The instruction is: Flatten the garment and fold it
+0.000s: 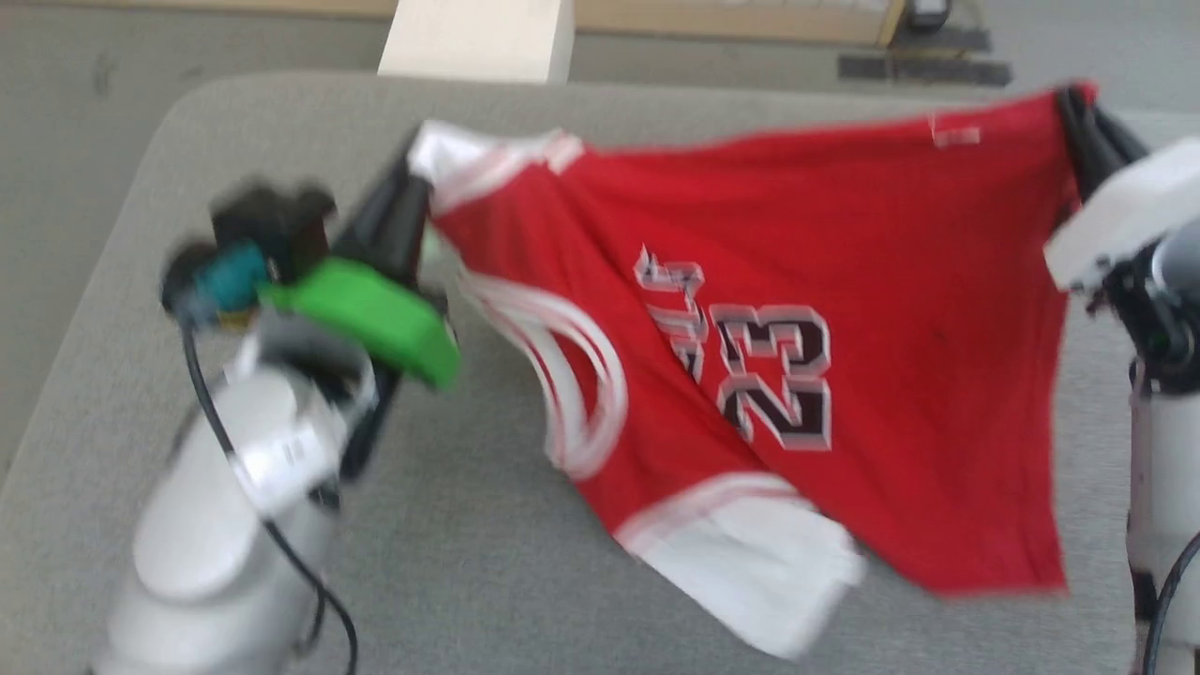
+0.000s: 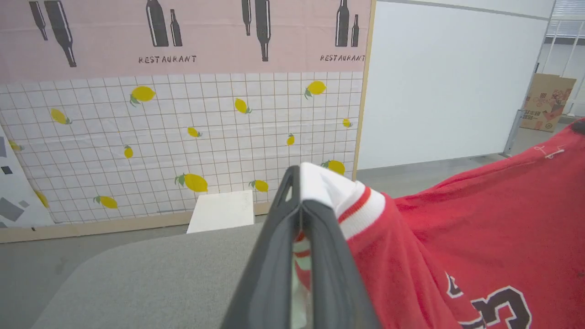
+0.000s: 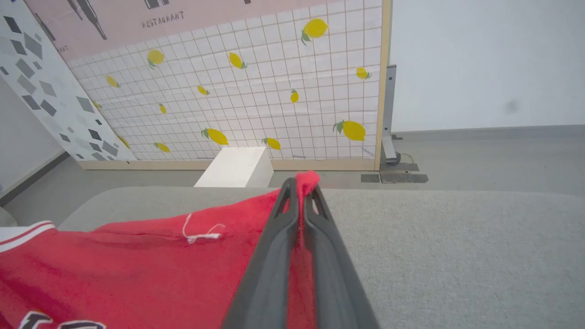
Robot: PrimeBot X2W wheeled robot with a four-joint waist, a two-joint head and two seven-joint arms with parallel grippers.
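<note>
The garment (image 1: 844,309), a red jersey with white sleeves and a black number 23, hangs stretched in the air above the grey table (image 1: 525,562). My left gripper (image 1: 417,178) is shut on a white sleeve with red-white trim (image 2: 352,201) at the garment's left end. My right gripper (image 1: 1078,103) is shut on a red corner of the hem (image 3: 306,180) at the right end. The other white sleeve (image 1: 759,562) droops toward the table. In the wrist views the cloth (image 3: 137,265) runs between the fingers (image 2: 329,256) of each gripper.
A white block (image 1: 478,37) stands on the floor beyond the table's far edge. Behind it is a wall panel with lemon prints (image 2: 183,146). A cardboard box (image 2: 546,103) stands far off by a white wall. Grey table surface (image 3: 457,256) spreads to my right.
</note>
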